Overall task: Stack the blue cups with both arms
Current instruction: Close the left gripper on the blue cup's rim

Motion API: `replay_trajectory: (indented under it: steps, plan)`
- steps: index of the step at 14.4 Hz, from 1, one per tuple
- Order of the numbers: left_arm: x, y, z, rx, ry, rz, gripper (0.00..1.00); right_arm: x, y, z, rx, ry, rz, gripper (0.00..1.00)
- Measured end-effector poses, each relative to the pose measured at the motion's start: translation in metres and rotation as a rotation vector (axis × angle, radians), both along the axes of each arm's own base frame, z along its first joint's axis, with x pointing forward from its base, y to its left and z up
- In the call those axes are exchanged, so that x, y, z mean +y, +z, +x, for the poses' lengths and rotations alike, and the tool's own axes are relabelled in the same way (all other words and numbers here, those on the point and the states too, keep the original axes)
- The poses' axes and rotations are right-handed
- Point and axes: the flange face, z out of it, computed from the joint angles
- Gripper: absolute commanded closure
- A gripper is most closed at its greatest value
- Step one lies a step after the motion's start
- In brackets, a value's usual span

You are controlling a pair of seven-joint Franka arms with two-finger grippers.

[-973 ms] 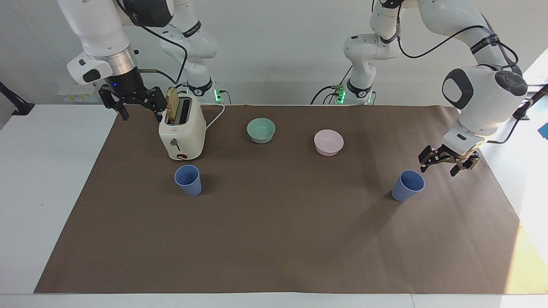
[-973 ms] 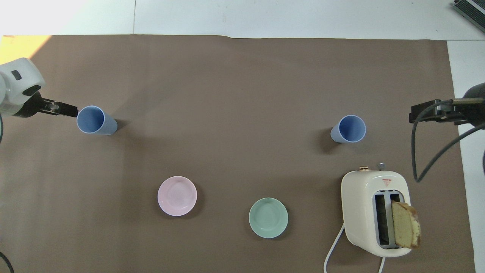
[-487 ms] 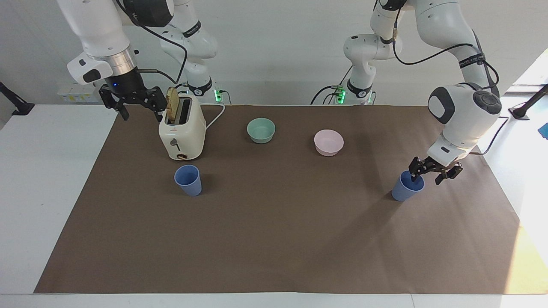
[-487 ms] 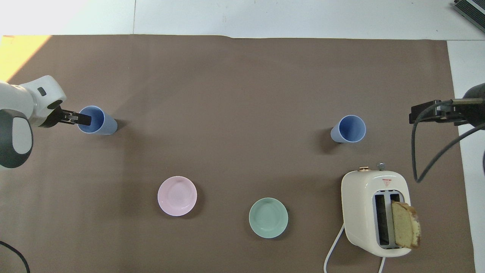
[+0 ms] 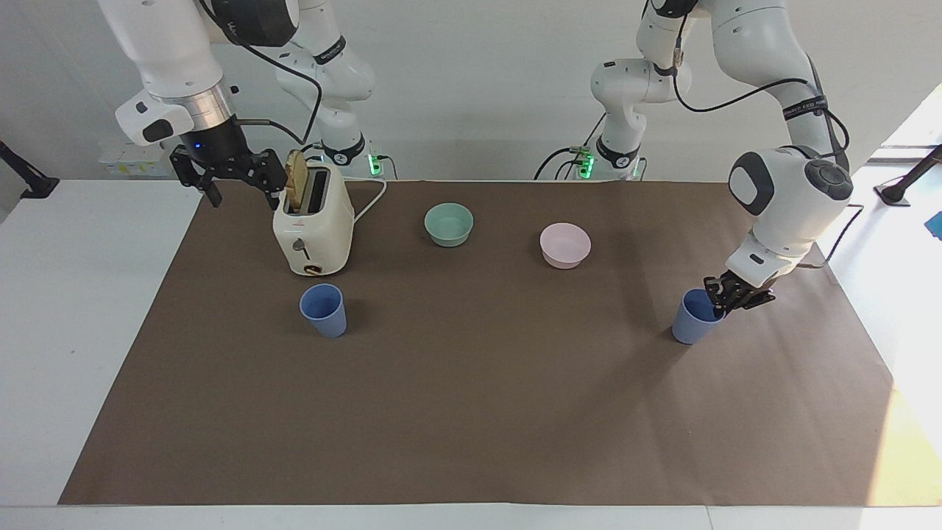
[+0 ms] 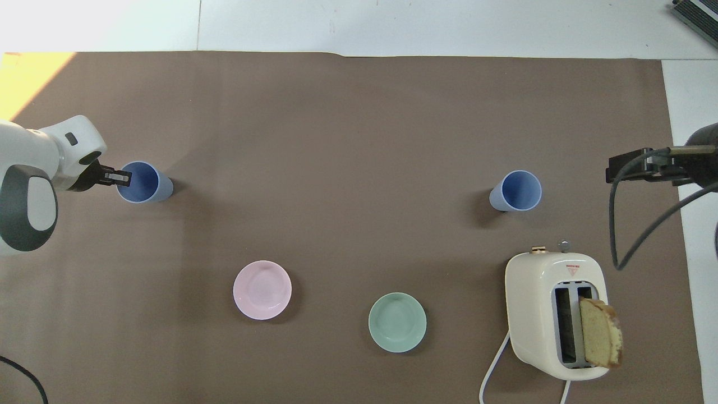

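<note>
your brown-covered surface [image 5: 471, 412] carries a cream toaster [image 5: 313, 221] with a bread slice [image 5: 296, 180] in one slot, and your right gripper [image 5: 229, 173] waits beside it in the air, fingers spread open. your left gripper [image 5: 725, 298] is clamped on the rim of the blue cup [image 5: 694, 316] at the left arm's end, one finger inside; the other blue cup [image 5: 323, 310] stands upright just beside the toaster, farther from the robots.

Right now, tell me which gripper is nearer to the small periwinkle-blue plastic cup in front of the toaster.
Right. The right gripper hangs beside the cream toaster, apart from that blue cup. The left gripper is at the other blue cup, at the left arm's end.
</note>
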Motion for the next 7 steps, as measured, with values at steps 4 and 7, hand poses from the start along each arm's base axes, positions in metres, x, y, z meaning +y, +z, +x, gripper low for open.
replay_trajectory:
  steps: [4,7]
  plan:
    - [-0.038,0.031,0.006,0.0,-0.034,-0.007,1.0,0.0,0.0,0.0,0.0,0.0,0.0,0.0]
    - [-0.11,0.041,-0.001,0.005,0.007,-0.024,1.0,0.0,0.0,0.0,0.0,0.0,0.0,0.0]
